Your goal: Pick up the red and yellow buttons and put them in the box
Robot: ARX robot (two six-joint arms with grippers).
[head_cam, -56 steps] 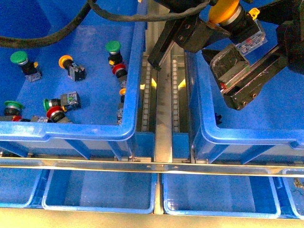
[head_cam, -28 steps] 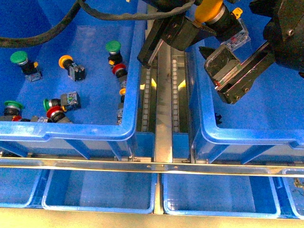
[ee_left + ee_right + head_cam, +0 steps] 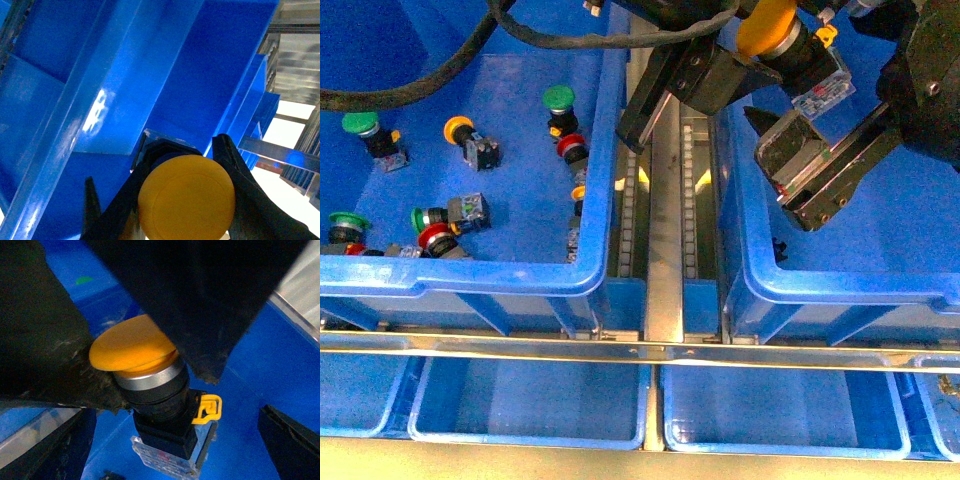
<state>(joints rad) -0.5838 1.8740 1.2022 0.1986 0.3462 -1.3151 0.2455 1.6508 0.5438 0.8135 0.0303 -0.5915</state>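
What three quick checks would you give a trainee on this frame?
1. True or false: the left tool is shut on a green cap.
2. In the front view, the held yellow button shows over: A the right box; B the left crate; C the front trays.
3. Is the right tool open or shut?

Key: 1 false, it grips the yellow button. 2 A. 3 open, holding nothing.
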